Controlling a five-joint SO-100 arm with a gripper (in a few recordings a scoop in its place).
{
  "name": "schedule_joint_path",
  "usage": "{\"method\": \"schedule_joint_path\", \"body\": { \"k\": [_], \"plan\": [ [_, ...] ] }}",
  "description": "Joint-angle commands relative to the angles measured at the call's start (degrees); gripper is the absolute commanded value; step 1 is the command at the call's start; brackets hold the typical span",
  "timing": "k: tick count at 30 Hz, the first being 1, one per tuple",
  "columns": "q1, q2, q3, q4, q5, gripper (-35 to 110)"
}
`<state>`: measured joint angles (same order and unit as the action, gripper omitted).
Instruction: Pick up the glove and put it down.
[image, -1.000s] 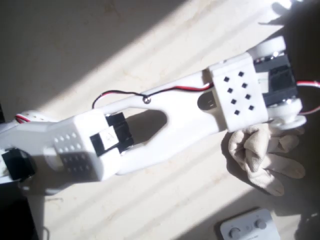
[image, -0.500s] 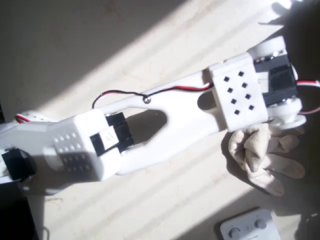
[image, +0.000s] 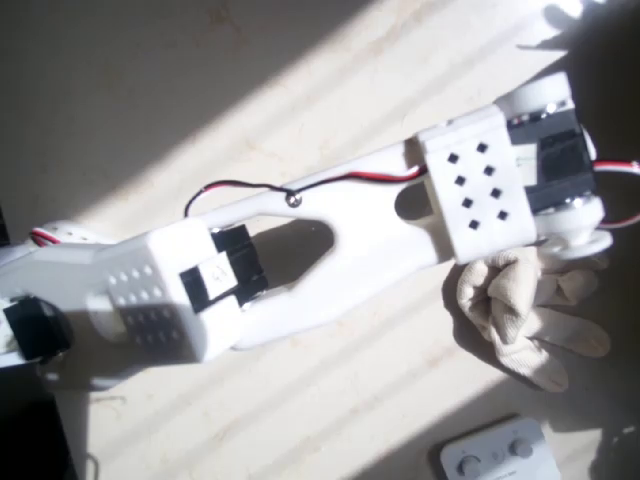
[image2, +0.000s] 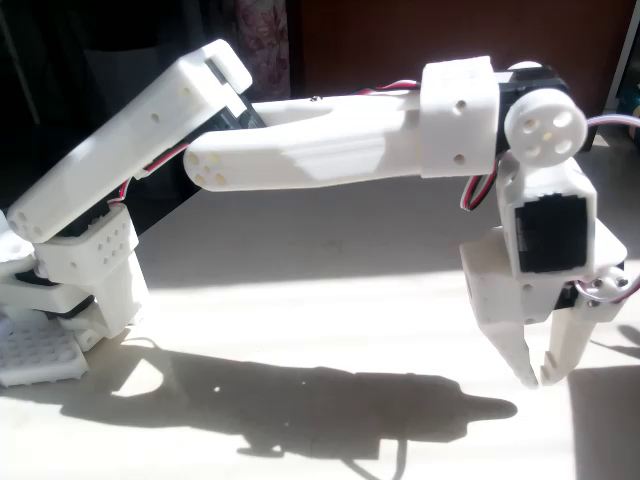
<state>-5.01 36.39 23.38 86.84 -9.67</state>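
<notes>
The cream fabric glove (image: 520, 315) lies crumpled on the pale table in the overhead view, at the right, with its floppy fingers spread toward the right edge. Its upper part is hidden under the white arm's wrist block (image: 475, 185), which hangs directly above it. In the fixed view my gripper (image2: 537, 378) points straight down a little above the table. Its two fingertips (image2: 522, 368) stand almost together, with only a thin slit between them and nothing held.
A white box with round knobs (image: 497, 455) sits at the bottom edge of the overhead view, just below the glove. The arm's base (image2: 70, 290) stands at the left on a white pegged plate (image2: 35, 355). Strong sun throws the arm's shadow on the table.
</notes>
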Motion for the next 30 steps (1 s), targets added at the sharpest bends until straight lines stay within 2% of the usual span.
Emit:
{"method": "schedule_joint_path", "body": {
  "k": [1,8,20,30],
  "plan": [
    [-0.26,10.20,-0.79,-0.53,-0.26,1],
    [-0.26,29.62,16.17,-1.76,-0.26,1],
    [-0.26,74.97,70.84,-25.58,0.26,1],
    [-0.26,106.88,109.07,-30.32,0.26,1]
  ]
}}
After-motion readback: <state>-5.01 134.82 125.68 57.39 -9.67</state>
